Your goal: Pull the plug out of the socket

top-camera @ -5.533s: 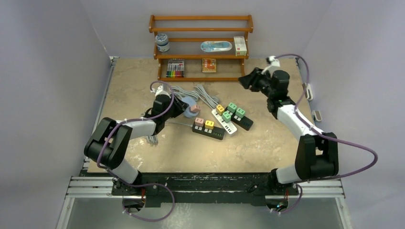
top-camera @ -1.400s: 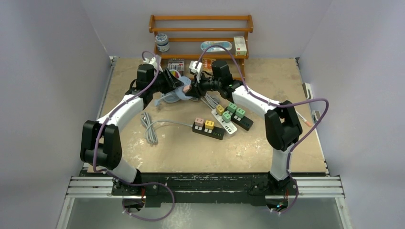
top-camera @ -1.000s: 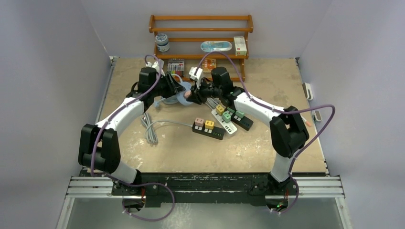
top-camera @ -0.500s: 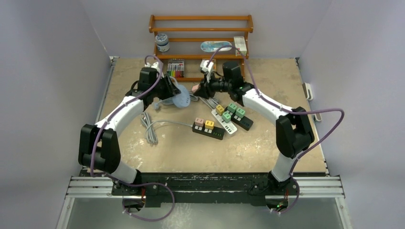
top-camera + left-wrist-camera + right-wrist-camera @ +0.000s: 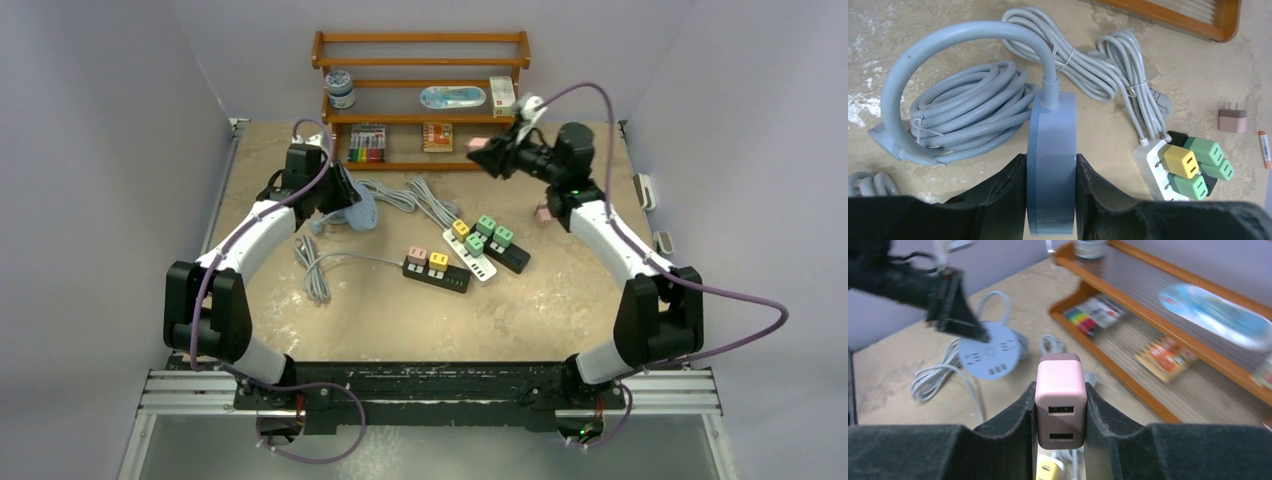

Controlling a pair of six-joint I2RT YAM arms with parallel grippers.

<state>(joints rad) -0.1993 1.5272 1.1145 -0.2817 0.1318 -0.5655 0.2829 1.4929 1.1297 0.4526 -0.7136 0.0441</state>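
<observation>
- Our sandy table (image 5: 560, 300) sits between pale lilac walls, with a wooden shelf (image 5: 420, 62) at the back.
- A second ago both arms met mid-table; now the right gripper (image 5: 497, 160) has swung off toward the shelf, clamped on the pink plug (image 5: 1059, 390).
- The left gripper (image 5: 1052, 167) still pinches the round blue socket (image 5: 1053, 125) at the back left.
- We judge the plug is free of the socket.

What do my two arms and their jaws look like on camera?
Both the left arm and the right arm have white link covers between bulky black joints. A loose purple cable loops along each arm from base to wrist. The jaws are matte black, broad at the root and tapering towards the tips. No markings are readable.
</observation>
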